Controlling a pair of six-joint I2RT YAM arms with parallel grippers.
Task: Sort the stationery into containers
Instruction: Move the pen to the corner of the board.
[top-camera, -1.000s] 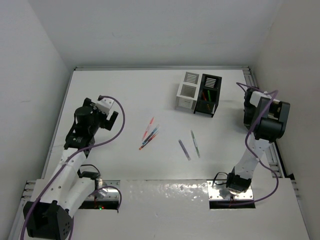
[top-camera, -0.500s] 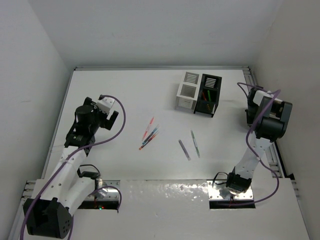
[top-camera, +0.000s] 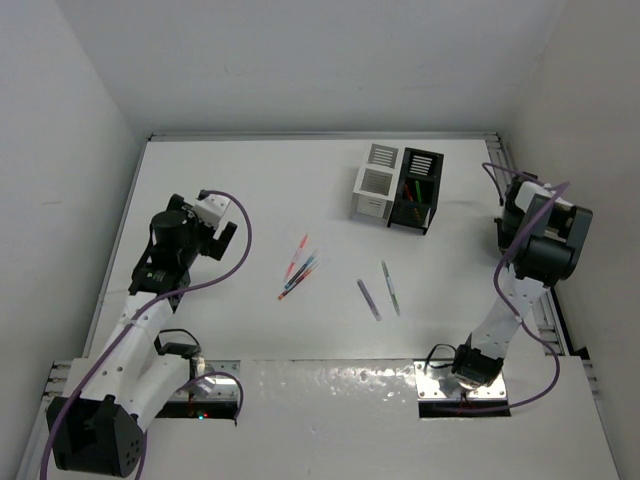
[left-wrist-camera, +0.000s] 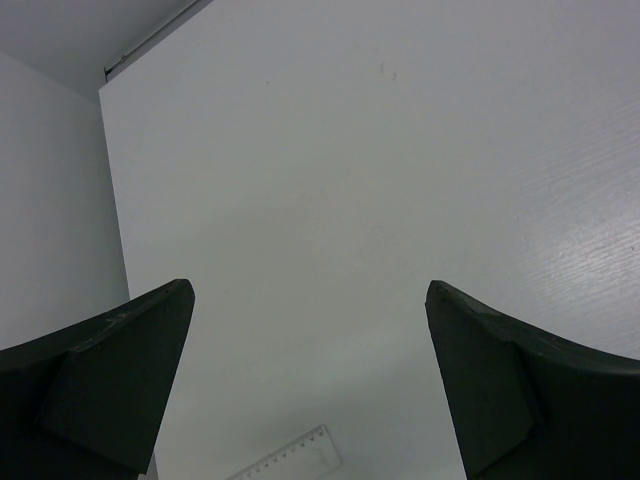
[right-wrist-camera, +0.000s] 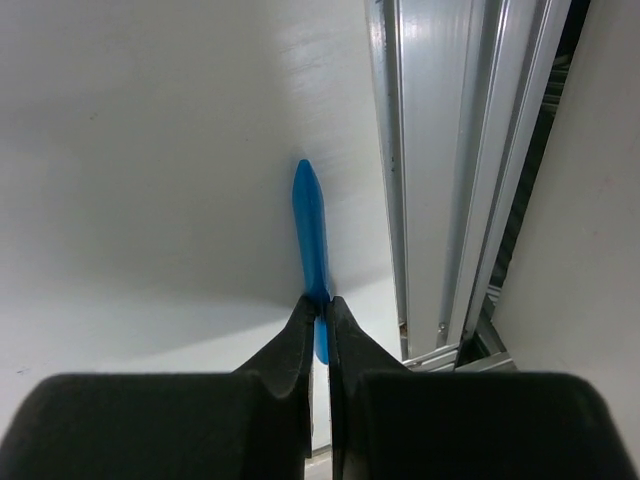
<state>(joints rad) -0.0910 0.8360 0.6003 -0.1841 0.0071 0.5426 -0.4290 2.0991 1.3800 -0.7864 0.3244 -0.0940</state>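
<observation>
1. Top external, leftward: shows left gripper (left-wrist-camera: 308, 290) held above table (top-camera: 250, 180), fingers spread wide (elbow folded).
2. Centre: finds loose pens (top-camera: 300, 266) lying flat; white box (top-camera: 372, 190), black box (top-camera: 415, 200) side by side.
3. Rightward: catches right gripper (right-wrist-camera: 320, 302) by edge rail (right-wrist-camera: 430, 150), shut just above blue pen (right-wrist-camera: 310, 215).

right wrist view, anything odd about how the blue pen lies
Yes: the right gripper is shut empty just above a blue pen that lies lengthwise in line with the gripper, not across it, tip sticking out ahead, close beside the metal rail at the table edge.
</observation>
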